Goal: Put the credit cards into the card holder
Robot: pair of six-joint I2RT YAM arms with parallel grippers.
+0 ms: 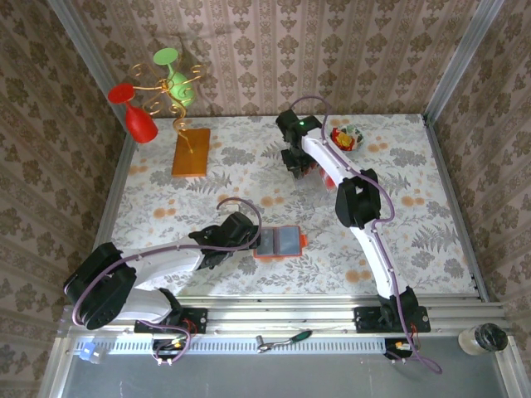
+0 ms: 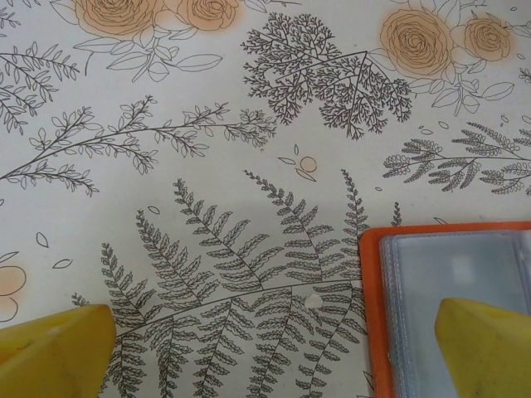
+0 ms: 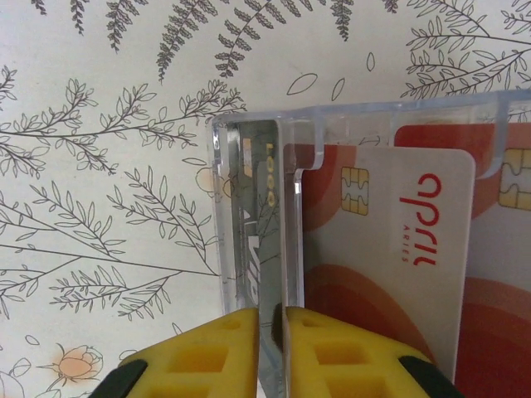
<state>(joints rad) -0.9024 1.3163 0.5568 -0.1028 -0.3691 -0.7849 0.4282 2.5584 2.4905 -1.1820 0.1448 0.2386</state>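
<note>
Dark card (image 3: 257,215) edgewise in end slot of tray (image 3: 373,108), between right pincer's part-open fingers, not yet nipped, long axis ran straight away from it, left pincer (image 2: 274,315) gaped.

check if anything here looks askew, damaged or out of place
Nothing stands out. The card holder lies open and flat, the pale card stands straight in the clear tray, and the right fingers are still part open around the dark card in the next slot.

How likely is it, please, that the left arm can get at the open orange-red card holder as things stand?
Probably yes: the left arm ends right beside the open orange-red card holder, its jaws stand wide open with one yellow finger over the holder's clear sleeves, and nothing lies between them.
</note>
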